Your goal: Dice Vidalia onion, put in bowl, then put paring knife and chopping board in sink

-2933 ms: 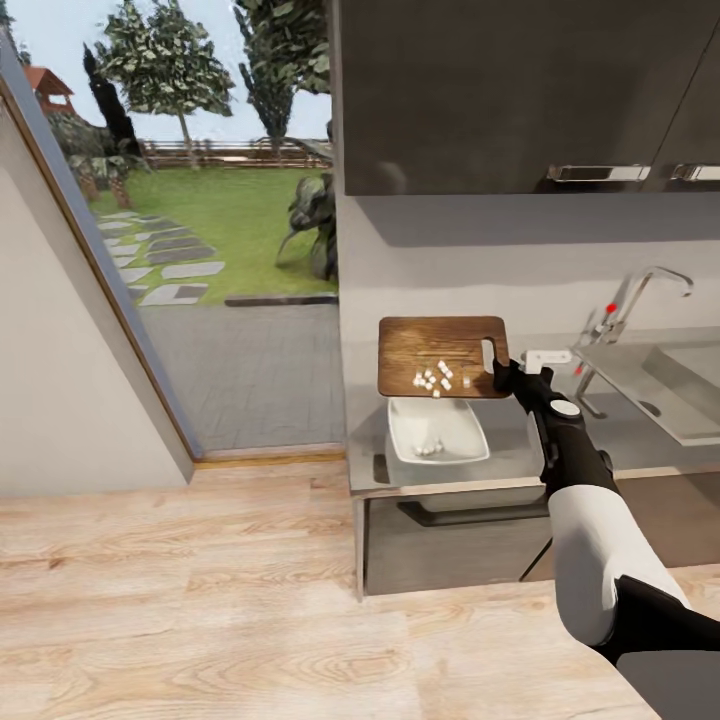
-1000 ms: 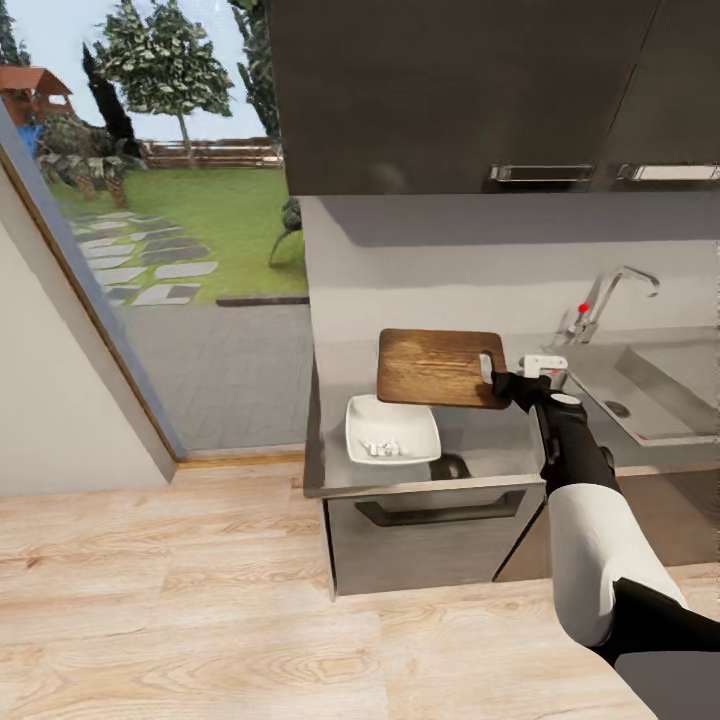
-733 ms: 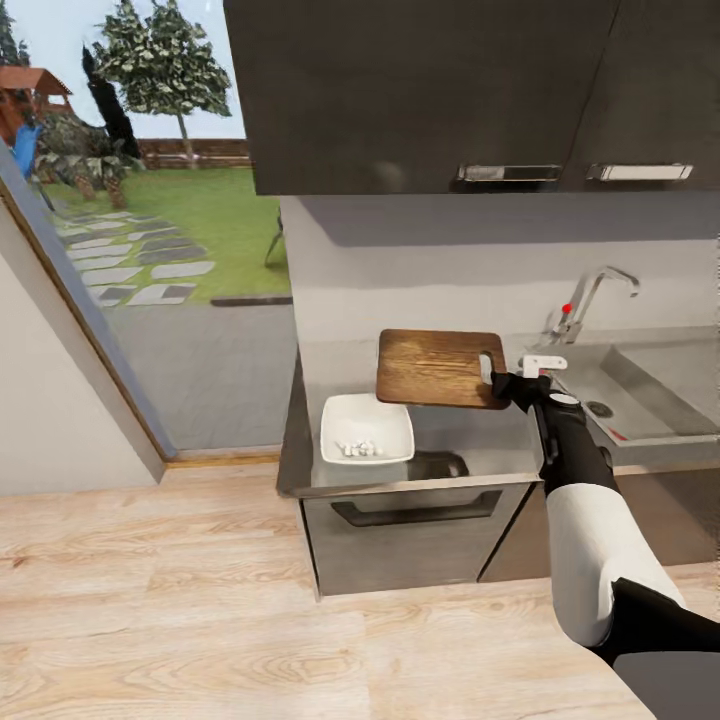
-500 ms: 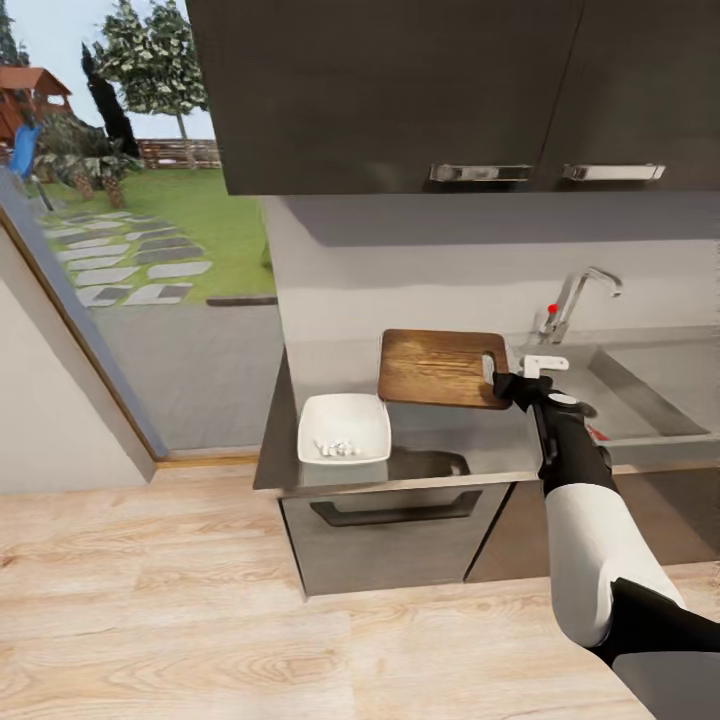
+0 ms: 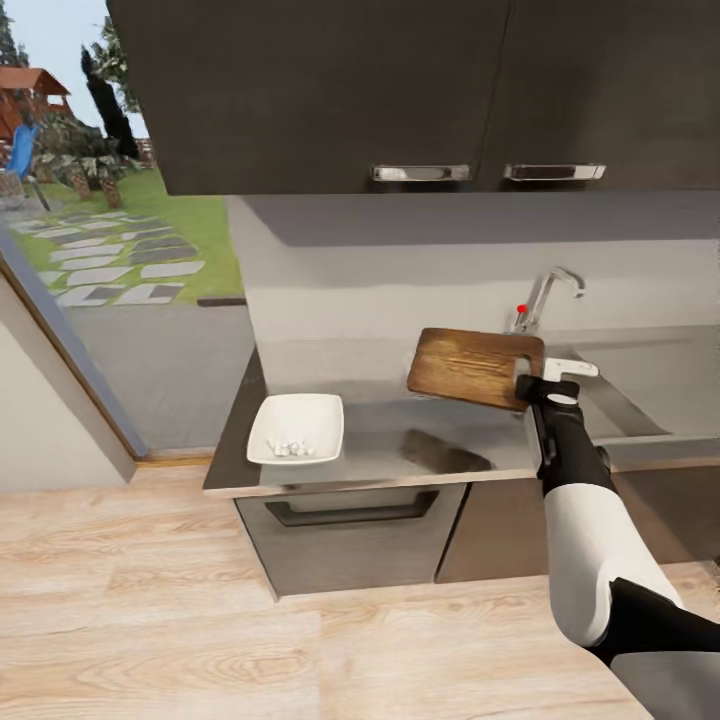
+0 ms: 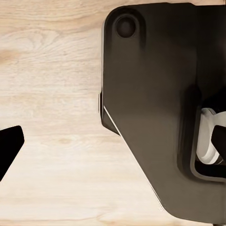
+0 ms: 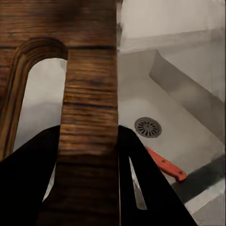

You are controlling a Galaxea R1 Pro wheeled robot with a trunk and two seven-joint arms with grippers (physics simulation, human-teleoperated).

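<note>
With red-handled paring knife (image 7: 165,165) lying in grey steel sink (image 7: 186,92), last step: right gripper (image 5: 534,385) clamped on brown wooden chopping board (image 5: 472,366) handle end. Next: carry over basin, lower, release.

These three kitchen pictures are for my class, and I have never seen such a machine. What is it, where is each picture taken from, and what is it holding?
This is a simulated two-armed robot. The head view looks down from its head: its right gripper holds the chopping board by the handle end, above the countertop. The bowl there holds white onion dice. The right wrist view looks along that gripper's fingers, clamped on the board, towards the sink, where the paring knife lies near the drain. The left wrist view shows wooden floor and dark robot parts.
</note>
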